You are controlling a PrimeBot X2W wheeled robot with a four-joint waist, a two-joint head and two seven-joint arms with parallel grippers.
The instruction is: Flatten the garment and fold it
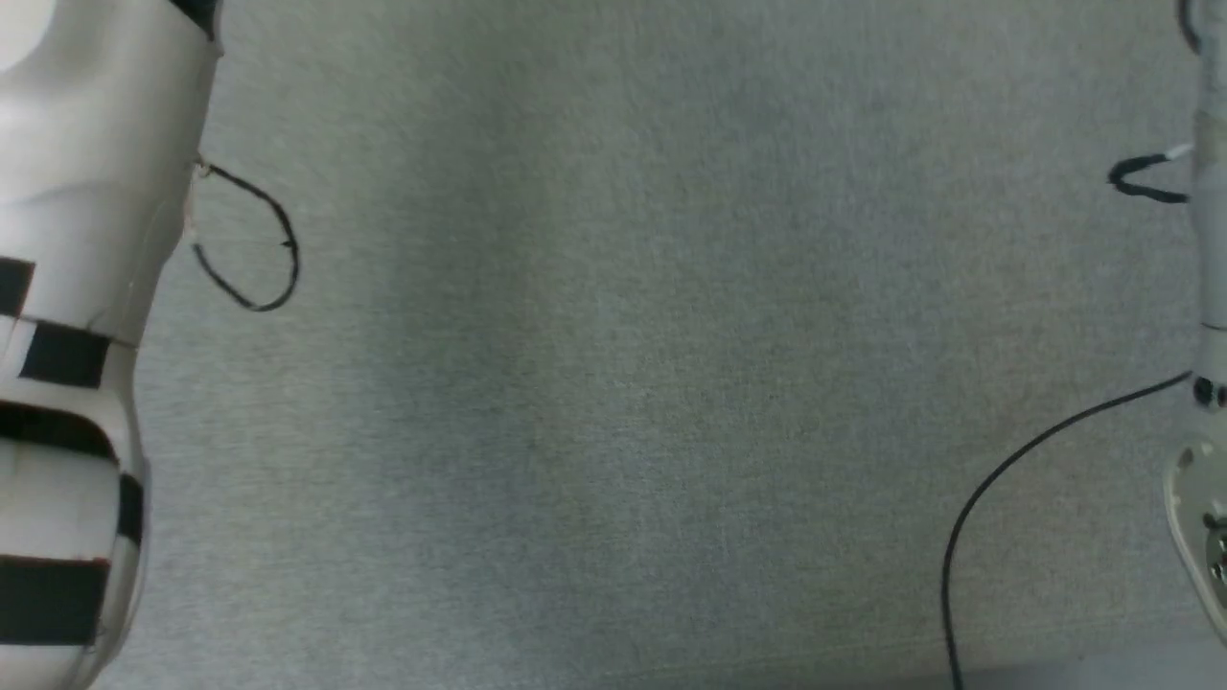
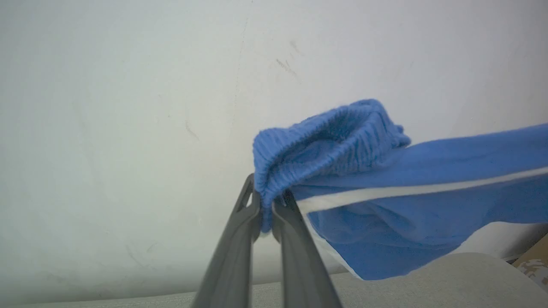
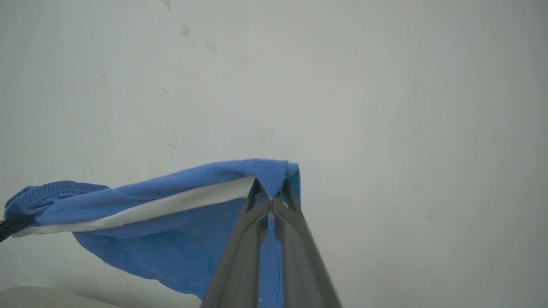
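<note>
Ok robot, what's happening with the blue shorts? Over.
Left gripper: jaws shut on shorts waistband. Right gripper: jaws shut on other end. Shorts aloft, stretched between. Nothing blocking.

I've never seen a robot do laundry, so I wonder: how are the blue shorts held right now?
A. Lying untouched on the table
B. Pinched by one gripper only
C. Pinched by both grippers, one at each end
C: the left gripper clamps one end of the garment and the right gripper clamps the other, so it spans between them.
</note>
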